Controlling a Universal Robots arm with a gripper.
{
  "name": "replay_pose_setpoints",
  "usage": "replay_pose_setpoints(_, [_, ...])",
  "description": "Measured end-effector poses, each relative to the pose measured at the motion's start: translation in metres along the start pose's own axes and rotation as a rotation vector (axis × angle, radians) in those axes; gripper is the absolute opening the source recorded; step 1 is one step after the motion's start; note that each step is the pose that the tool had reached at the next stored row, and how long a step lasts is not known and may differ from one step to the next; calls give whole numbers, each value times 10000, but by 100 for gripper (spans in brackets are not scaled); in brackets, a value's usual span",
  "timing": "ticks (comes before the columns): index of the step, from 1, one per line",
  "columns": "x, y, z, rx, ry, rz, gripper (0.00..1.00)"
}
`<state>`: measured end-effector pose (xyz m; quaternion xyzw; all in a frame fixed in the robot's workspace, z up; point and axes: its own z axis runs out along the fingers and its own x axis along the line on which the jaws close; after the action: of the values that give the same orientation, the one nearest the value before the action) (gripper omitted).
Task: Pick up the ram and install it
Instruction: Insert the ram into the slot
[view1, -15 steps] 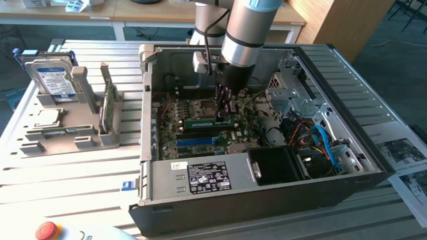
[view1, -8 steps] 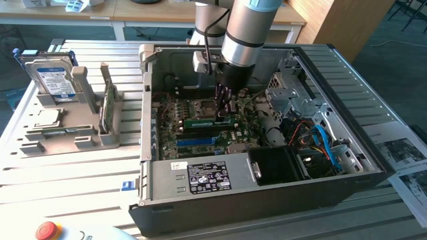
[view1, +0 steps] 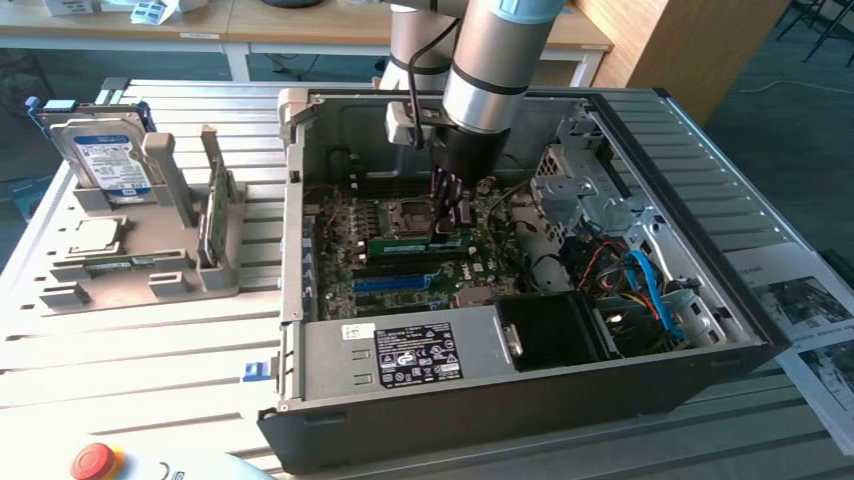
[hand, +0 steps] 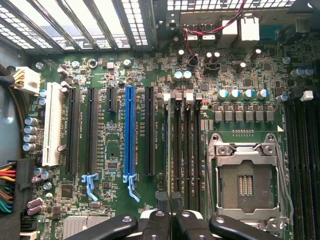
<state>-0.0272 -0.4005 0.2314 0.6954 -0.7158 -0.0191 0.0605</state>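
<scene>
Standing on edge, ram (view1: 400, 243) parallels blue slot (view1: 387, 283), pinched in hand (view1: 454, 224).

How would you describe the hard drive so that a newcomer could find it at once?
Find the open computer case; to the exterior view's left sits a grey holder. The hard drive stands upright at its far end, the only silver block with a blue label, unlike the thin green card beside it.

A slatted metal table (view1: 134, 340) carries an open black computer case (view1: 534, 420) across its middle. A grey parts holder (view1: 134, 275) sits near the edge on the exterior view's left, printed sheets (view1: 814, 300) lie by the opposite edge, and a red-button unit (view1: 96, 460) sits at the near corner.
</scene>
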Motion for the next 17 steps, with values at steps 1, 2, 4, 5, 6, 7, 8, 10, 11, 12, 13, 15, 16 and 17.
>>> replay_pose_setpoints(1, [1, 0, 1, -1, 2, 0, 11])
replay_pose_setpoints(2, [1, 0, 3, -1, 2, 0, 11])
replay_pose_setpoints(4, [0, -1, 8, -1, 1, 0, 11])
replay_pose_setpoints(5, [0, -1, 9, 0, 2, 0, 11])
replay_pose_setpoints(6, [0, -1, 9, -1, 3, 0, 11])
replay_pose_setpoints(7, [0, -1, 9, 0, 3, 0, 11])
replay_pose_setpoints(8, [0, -1, 10, 0, 2, 0, 11])
replay_pose_setpoints(10, [0, -1, 10, 0, 1, 0, 11])
replay_pose_setpoints(11, [0, -4, 10, 0, 2, -1, 11])
replay_pose_setpoints(12, [0, -7, 9, 1, 2, -2, 11])
replay_pose_setpoints(13, [-1, -10, 10, 1, 0, -1, 11])
replay_pose_setpoints(15, [-1, -12, 9, 0, 0, 1, 11])
replay_pose_setpoints(16, [-1, -12, 9, 0, 1, 1, 11])
replay_pose_setpoints(17, [-1, -12, 9, 0, 0, 2, 11])
